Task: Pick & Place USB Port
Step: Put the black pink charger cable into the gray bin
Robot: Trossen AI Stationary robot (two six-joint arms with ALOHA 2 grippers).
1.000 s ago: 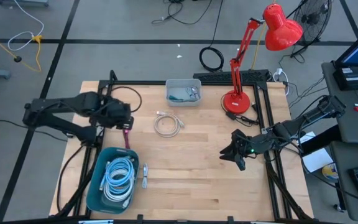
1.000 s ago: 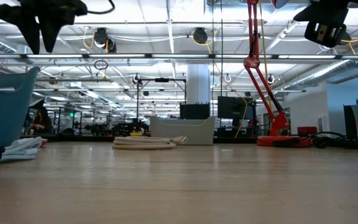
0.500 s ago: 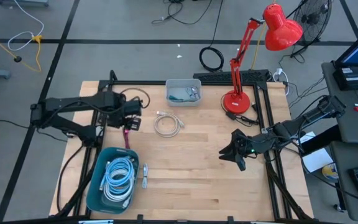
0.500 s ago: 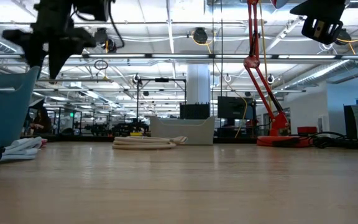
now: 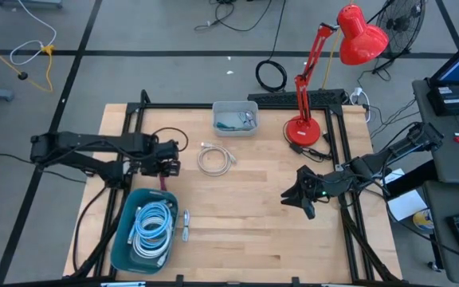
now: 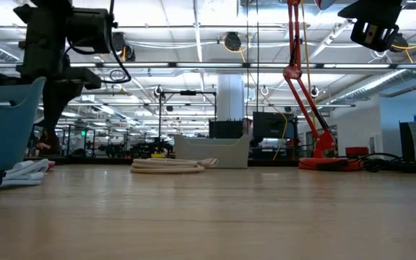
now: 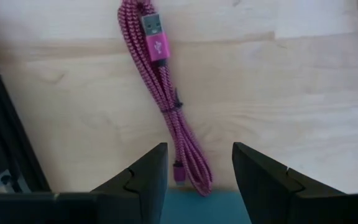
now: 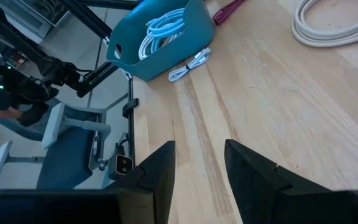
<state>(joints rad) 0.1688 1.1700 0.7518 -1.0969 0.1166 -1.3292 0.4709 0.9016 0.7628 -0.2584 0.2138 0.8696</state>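
Over the last second we saw the left gripper [image 5: 166, 162] swing out toward the coiled white cable and then pull back and drop lower, so that it ended poised over the pink cable [image 7: 166, 99], with its fingers [image 7: 143, 180] spread apart and nothing between them. From the wrist camera, the pink cable lay flat on the wooden table [image 5: 245, 215] directly ahead of those open fingers, its metal plug end farthest from them and its bundled tail touching the rim of the teal bin [image 5: 126, 239]. We judged this to be the line-up before a grasp: the gripper still had to descend and close, so the pick was not yet made. The teal bin already held a coil of pale blue cable [image 5: 151, 227], and a small white cable [image 5: 186, 225] lay just beside the bin on the table. Farther out, the coiled white cable [image 5: 215, 158] rested near the middle of the table, and beyond it stood a grey tray [image 5: 235, 118] and the red lamp [image 5: 303, 127]. The right gripper [image 5: 303, 198] had not moved; it waited above the table's right side, fingers [image 8: 157, 171] parted and empty, well apart from the pink cable.
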